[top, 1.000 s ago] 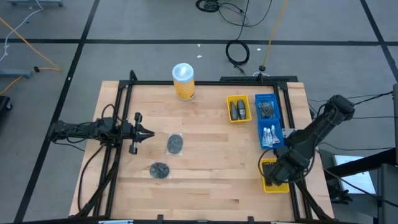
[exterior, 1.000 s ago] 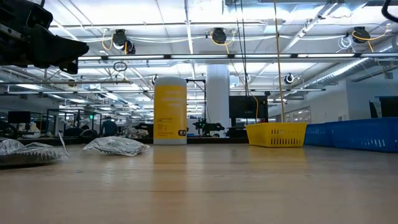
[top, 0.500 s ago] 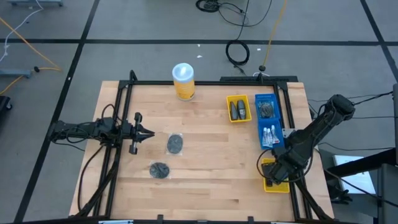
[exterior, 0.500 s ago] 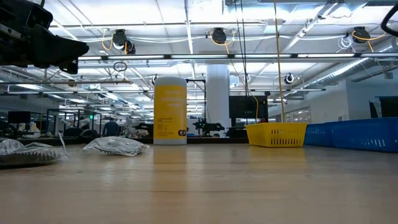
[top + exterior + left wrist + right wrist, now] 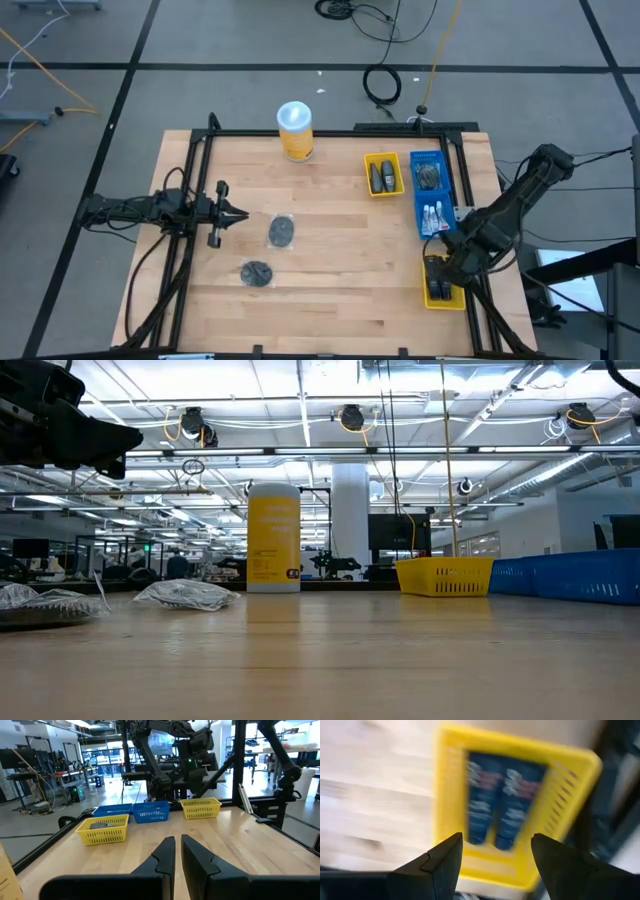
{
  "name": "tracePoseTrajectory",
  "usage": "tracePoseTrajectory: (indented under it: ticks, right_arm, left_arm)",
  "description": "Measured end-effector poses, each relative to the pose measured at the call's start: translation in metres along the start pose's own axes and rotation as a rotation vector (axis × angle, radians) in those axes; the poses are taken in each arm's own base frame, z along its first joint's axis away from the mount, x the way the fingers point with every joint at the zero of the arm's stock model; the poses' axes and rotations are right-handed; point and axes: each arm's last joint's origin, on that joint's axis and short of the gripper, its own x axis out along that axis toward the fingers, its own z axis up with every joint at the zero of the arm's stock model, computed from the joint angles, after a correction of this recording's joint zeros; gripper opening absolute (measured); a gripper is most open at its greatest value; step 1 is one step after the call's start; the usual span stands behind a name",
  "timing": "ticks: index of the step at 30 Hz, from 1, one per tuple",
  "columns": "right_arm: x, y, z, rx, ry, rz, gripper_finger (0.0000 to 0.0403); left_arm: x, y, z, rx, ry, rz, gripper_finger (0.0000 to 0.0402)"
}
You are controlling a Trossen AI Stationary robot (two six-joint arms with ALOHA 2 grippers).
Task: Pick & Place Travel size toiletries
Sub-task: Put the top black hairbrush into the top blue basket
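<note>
Hovering over the near-right yellow tray (image 5: 444, 283), your right hand (image 5: 495, 857) stands spread, two dark-blue bottles (image 5: 495, 805) lying inside; two pouches (image 5: 281, 232) wait mid-table; left hand (image 5: 176, 851) pressed together.

Bright, even overhead lighting; only the right wrist view was blurred.

Ceiling strip lights (image 5: 250, 402) glared white in the low view, leaving the near worktop (image 5: 320, 660) soft and out of focus. From above, shadows on the worktop were faint. Ahead of the right claw (image 5: 495, 855), the yellow tray (image 5: 445, 810) and the dark-blue bottles (image 5: 495, 805) in it smeared with motion blur.
</note>
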Motion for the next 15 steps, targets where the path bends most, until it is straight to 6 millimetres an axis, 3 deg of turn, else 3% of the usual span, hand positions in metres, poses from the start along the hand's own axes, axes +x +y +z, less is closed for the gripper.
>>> tracePoseTrajectory:
  ticks: [5,9,15]
  right_arm:
    - [-0.007,0.012,0.002,-0.12,-0.184,0.304,0.0214]
    - [-0.01,0.031,0.004,-0.291,-0.446,0.515,0.0209]
    - [0.002,0.069,0.011,-0.694,-0.925,0.574,0.0208]
  left_arm:
    - [0.0,0.0,0.0,0.0,0.0,-0.001,0.0033]
    - [0.0,0.0,0.0,0.0,0.0,0.0,0.0033]
    - [0.0,0.0,0.0,0.0,0.0,0.0,0.0033]
